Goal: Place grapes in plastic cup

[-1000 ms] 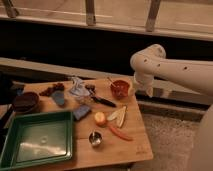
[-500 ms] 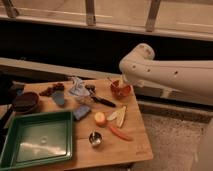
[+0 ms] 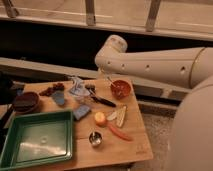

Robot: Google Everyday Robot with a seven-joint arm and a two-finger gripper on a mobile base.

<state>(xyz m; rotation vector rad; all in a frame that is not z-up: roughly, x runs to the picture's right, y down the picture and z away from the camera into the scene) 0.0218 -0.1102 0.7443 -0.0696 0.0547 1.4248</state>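
Observation:
The grapes, a small dark reddish-purple bunch, lie at the back left of the wooden table. The light-blue plastic cup stands just in front of them, to their right. My white arm reaches in from the right, and its elbow hangs above the table's back edge near the orange bowl. Only a small part of my gripper shows in this view. The arm's links are visible, well to the right of the grapes and cup.
A green tray fills the front left and a dark brown bowl sits at the left. A blue block, steel cup, orange fruit, carrot, black-handled utensil and crumpled cloth lie mid-table.
My arm has swung leftward, and its elbow now stands over the table's back edge beside the orange bowl. The objects on the table have not moved.

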